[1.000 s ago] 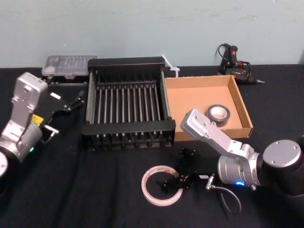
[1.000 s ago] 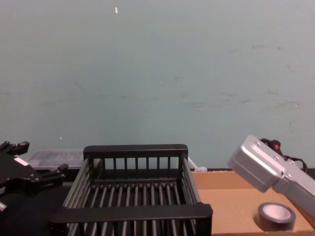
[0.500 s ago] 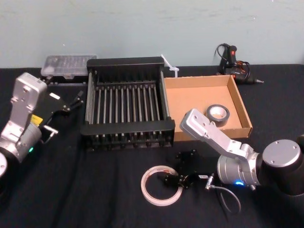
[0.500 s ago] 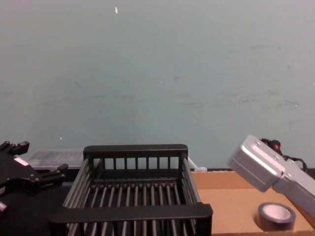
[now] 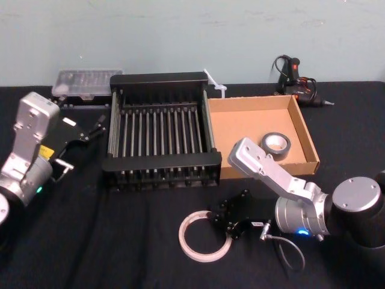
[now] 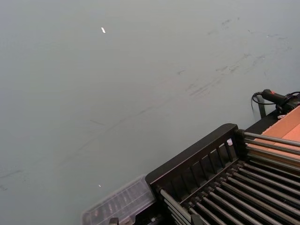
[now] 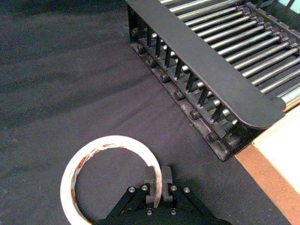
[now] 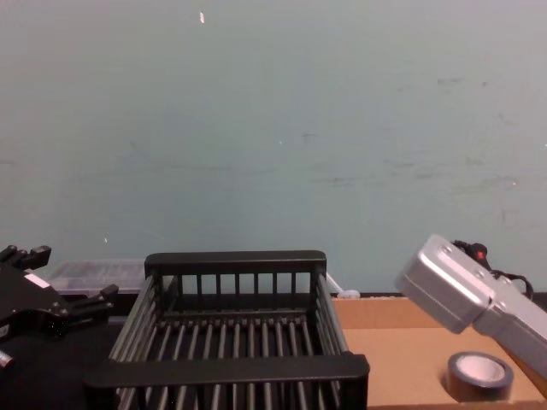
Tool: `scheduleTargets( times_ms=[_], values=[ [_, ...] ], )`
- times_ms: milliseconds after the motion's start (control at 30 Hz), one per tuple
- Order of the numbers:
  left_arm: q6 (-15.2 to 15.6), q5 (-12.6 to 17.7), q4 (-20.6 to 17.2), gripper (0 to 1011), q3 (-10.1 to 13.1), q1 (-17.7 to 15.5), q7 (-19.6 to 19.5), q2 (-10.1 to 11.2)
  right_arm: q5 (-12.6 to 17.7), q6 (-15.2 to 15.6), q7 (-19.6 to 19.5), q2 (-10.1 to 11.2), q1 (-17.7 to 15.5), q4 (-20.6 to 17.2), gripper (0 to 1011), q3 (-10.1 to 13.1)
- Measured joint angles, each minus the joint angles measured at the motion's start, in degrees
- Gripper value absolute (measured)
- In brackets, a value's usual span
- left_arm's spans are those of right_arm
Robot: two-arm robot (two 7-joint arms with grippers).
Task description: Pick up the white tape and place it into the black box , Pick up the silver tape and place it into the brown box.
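Note:
The white tape [image 5: 181, 235] lies flat on the black cloth in front of the black box [image 5: 162, 161]. My right gripper [image 5: 224, 221] is shut on the ring's right wall. The right wrist view shows the gripper [image 7: 158, 182] with one finger inside and one outside the white tape [image 7: 108, 140]. The silver tape [image 5: 276, 144] sits inside the brown box [image 5: 246, 129], right of the black box; it is also in the chest view [image 8: 480, 374]. My left gripper [image 5: 91, 128] hangs open at the left of the black box, holding nothing.
A clear plastic case [image 5: 87, 81] lies behind the black box at the left. A glue gun [image 5: 295, 75] with its cord rests behind the brown box. A white cable tie [image 5: 215, 84] lies between them. Bare black cloth spreads along the front.
My right gripper's fingers have closed from wide apart onto the white tape's right wall. The left arm, the boxes and the silver tape have not moved.

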Motion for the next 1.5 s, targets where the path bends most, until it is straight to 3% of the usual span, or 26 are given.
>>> scheduleTargets(
  times_ms=[733, 1000, 1300, 1500],
  values=[
    [0.0, 0.0, 0.0, 1001, 0.0, 0.0, 0.0, 0.0, 0.0, 0.0, 0.0, 0.0, 0.0, 0.0, 80, 0.0],
    [0.0, 0.0, 0.0, 1001, 0.0, 0.0, 0.0, 0.0, 1.5, 0.8, 0.7, 0.6, -0.2, -0.9, 80, 0.9],
    [0.0, 0.0, 0.0, 1001, 0.0, 0.0, 0.0, 0.0, 4.9, 1.8, 0.7, 3.2, -1.4, -3.4, 80, 3.6],
    [0.0, 0.0, 0.0, 1002, 0.0, 0.0, 0.0, 0.0, 7.3, 2.4, -0.6, 6.4, -3.1, -5.4, 80, 6.7]
  ],
)
